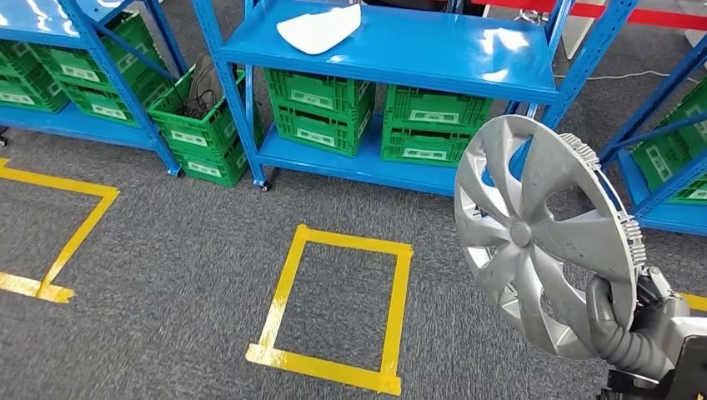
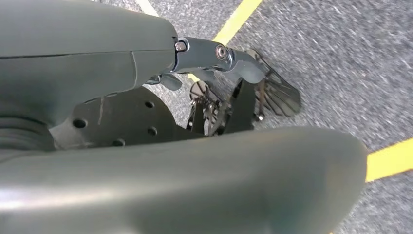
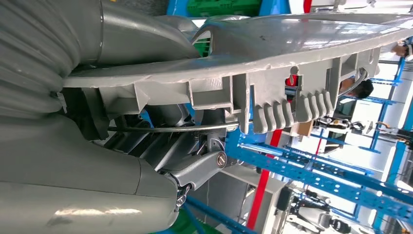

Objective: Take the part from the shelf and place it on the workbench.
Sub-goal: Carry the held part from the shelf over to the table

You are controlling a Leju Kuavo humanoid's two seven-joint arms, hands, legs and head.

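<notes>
Grey carpet (image 1: pixel 167 250) by blue shelves (image 1: pixel 400 50) | right hand (image 1: pixel 621 321) grips silver wheel cover (image 1: pixel 534 233) upright by its lower rim

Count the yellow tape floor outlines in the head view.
3: a full rectangle at centre, a partly cropped outline at left, and a scrap at the right edge beside the held wheel cover, which may hide more.
</notes>
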